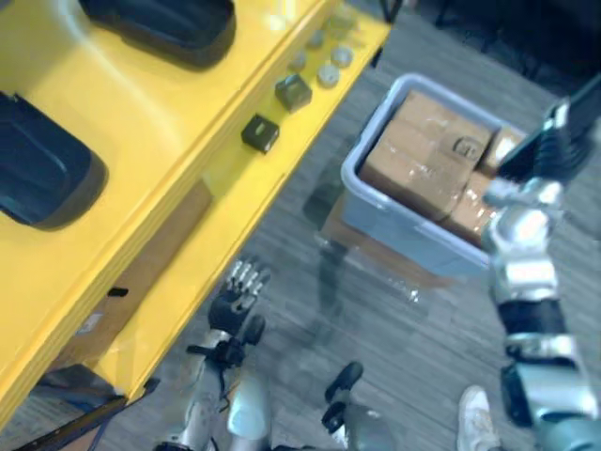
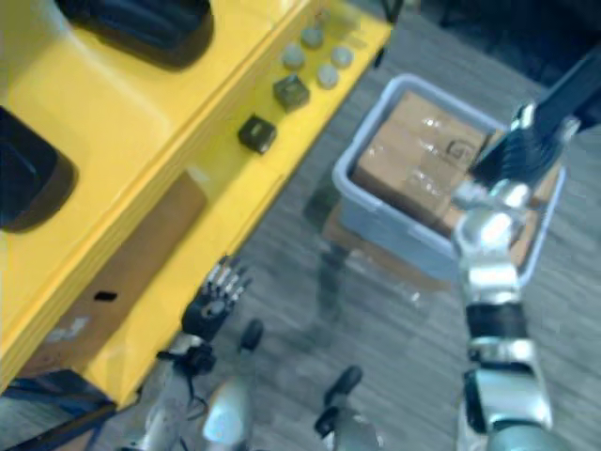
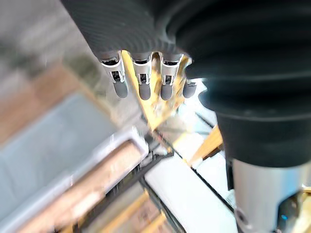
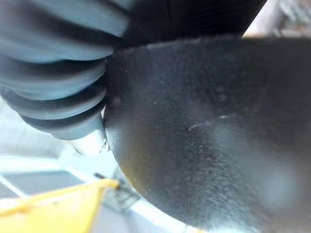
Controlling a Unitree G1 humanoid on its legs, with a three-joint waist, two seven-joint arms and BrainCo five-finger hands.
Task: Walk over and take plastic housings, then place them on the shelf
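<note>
My left hand (image 1: 239, 291) hangs low with its fingers (image 3: 141, 80) relaxed and nearly straight. It holds nothing and sits just beside the lower front edge of the yellow shelf (image 1: 160, 132). My right hand (image 1: 540, 146) is raised over the right part of a grey plastic bin (image 1: 362, 178). The bin stands on the grey wood-grain floor (image 1: 376, 329), packed with taped brown cardboard boxes (image 1: 423, 155). A black, finely grained curved surface (image 4: 218, 136) lies right against that hand, and I cannot tell its grip. Two black plastic housings (image 1: 38, 169), smooth rounded shells, lie on the shelf's top, well apart from both hands. Toward the shelf's far corner sit two dark cubes (image 1: 260, 132) and several grey discs (image 1: 329, 73).
</note>
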